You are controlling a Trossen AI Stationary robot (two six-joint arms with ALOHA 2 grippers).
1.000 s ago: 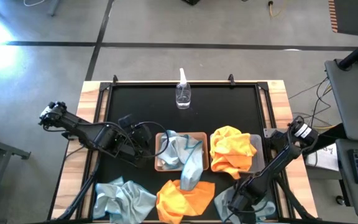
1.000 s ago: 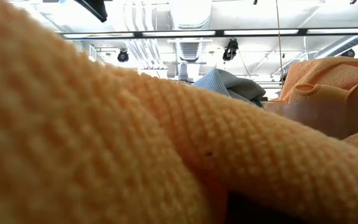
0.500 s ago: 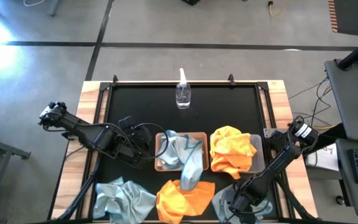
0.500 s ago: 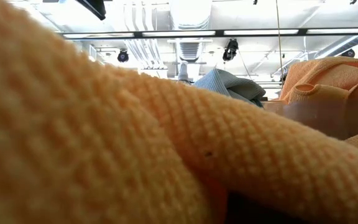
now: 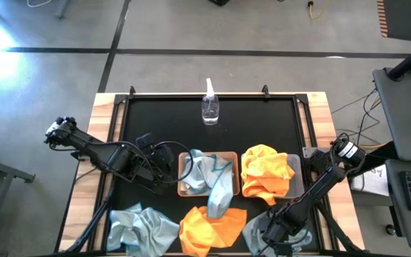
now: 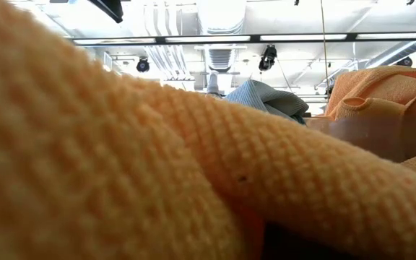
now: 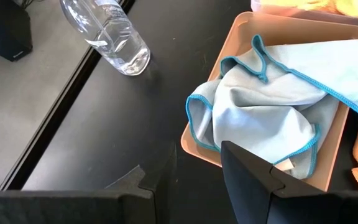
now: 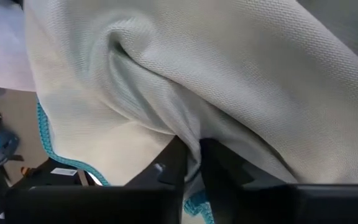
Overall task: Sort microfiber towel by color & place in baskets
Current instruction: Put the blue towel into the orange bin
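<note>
Towel in grip: I have the right claw (image 8: 190,163) pinched on a fold of a pale blue-grey microfiber towel (image 5: 257,230) at the surface's (image 5: 163,118) near right corner.
Sorted towels: a blue-grey towel (image 7: 272,106) fills the tan-brown rectangular basket (image 5: 185,190); an orange towel (image 5: 265,173) fills the translucent grey basket (image 5: 296,171) beside it.
Loose towels: one orange (image 5: 209,228), one blue-grey (image 5: 140,227), both at the near edge.
Left claw (image 7: 197,180): spread, empty, just beside the tan basket.
Other: clear plastic spray bottle (image 5: 210,105) at the far edge.

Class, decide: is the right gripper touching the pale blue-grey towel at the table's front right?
Touching. In the right wrist view the right gripper pinches a fold of the pale blue-grey towel between its nearly shut fingers.
</note>
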